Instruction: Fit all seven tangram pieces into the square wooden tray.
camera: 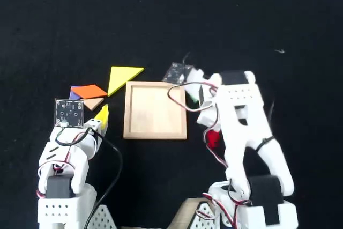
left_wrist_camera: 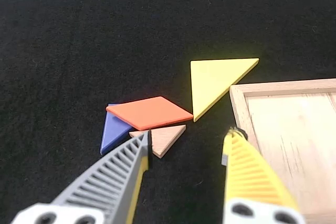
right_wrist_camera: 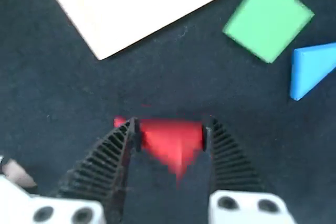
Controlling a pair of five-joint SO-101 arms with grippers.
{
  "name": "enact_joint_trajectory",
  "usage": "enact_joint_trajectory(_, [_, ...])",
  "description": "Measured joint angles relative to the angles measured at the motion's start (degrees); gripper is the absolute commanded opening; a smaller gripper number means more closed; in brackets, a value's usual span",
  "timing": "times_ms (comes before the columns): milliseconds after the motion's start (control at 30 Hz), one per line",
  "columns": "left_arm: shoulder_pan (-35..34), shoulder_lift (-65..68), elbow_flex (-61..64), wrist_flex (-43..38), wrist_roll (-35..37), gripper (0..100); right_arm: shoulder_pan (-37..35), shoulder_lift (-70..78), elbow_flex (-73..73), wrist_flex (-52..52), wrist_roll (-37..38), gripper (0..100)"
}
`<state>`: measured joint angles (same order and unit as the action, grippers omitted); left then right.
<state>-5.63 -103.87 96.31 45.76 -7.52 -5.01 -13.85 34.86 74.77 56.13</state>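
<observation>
Square wooden tray (camera: 155,110): middle of the black surface (camera: 53,36).
Red triangle (right_wrist_camera: 170,140): at the tray's 4 o'clock, pinched between the right tool's (right_wrist_camera: 170,129) fingers, apex toward the wrist. In the high view it is mostly hidden by the arm.
Green square (right_wrist_camera: 269,18) and blue triangle (right_wrist_camera: 312,69): nearby, the blue one cut off at the frame edge.
Yellow triangle (camera: 122,77): at the tray's 10 o'clock, long edge running 2 to 8 o'clock.
Orange parallelogram (left_wrist_camera: 149,113): long axis 3–9, partly covering a dark blue triangle (left_wrist_camera: 113,129), with a tan triangle (left_wrist_camera: 163,137) against it.
Left tool (left_wrist_camera: 189,134): part open, holding nothing, near the tan triangle.
</observation>
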Motion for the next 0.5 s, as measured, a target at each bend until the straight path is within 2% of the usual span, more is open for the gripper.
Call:
enact_joint_trajectory(167, [0.0, 0.0, 0.0, 0.0, 0.0, 23, 0.9, -0.1, 5.4, -9.8, -4.2, 14.9])
enact_joint_trajectory(300, [0.0, 0.0, 0.0, 0.0, 0.0, 23, 1.1, -0.1, 6.2, -12.4, -8.4, 16.5])
enact_joint_trajectory(500, [0.0, 0.0, 0.0, 0.0, 0.0, 23, 0.7, -0.1, 6.7, -17.1, -16.5, 36.7])
